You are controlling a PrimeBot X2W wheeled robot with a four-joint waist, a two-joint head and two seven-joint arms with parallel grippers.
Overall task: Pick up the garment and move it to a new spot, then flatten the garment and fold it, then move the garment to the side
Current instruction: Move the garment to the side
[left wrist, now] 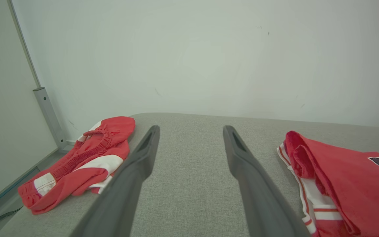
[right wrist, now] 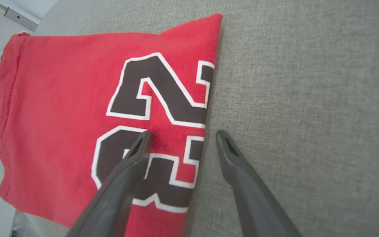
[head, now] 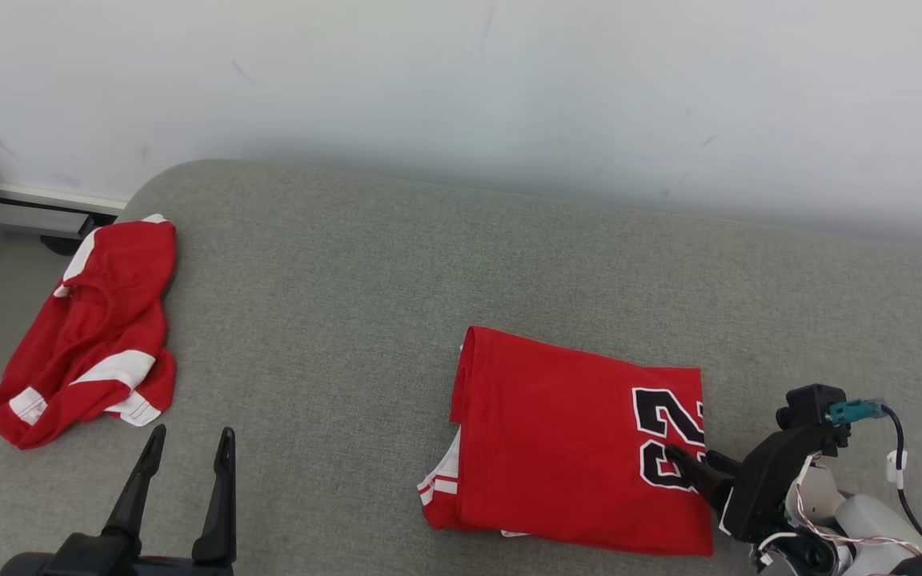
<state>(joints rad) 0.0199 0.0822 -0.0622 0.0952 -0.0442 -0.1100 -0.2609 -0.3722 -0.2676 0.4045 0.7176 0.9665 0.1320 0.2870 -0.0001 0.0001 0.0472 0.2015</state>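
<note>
Step in hand: we are judging the fold as done and the last step, moving the garment to the side, as just beginning.
Garment: the red folded knit jersey [head: 573, 432] is lying near the front edge of the grey upholstered bench [head: 365, 280], towards its right end, as a neat rectangle of several layers.
Right gripper: the right gripper [head: 693, 468] is standing spread across the jersey's right folded edge. In the right wrist view [right wrist: 183, 135], 1 finger is hanging over the black 23 and the other over bare grey weave, pinching nothing. We cannot tell whether either is touching.
Left gripper: the left gripper [head: 193, 436] is hovering spread and empty by the bench's front-left corner.
Next move: we are expecting it to need 1 finger sliding under every layer at that edge before closing, so the stack is travelling as 1 piece and not unfolding.
Materials: the jersey is looking soft, matte and slightly fuzzy. Its numerals are showing black with white outlines, and white striped trim is peeking out at its front-left corner. The bench is showing coarse woven cloth over padding, with rounded corners.
Other cloth: the crumpled red and white shorts [head: 93, 328], gathered at the waistband, are lying at the bench's left edge, well apart from the jersey.
</note>
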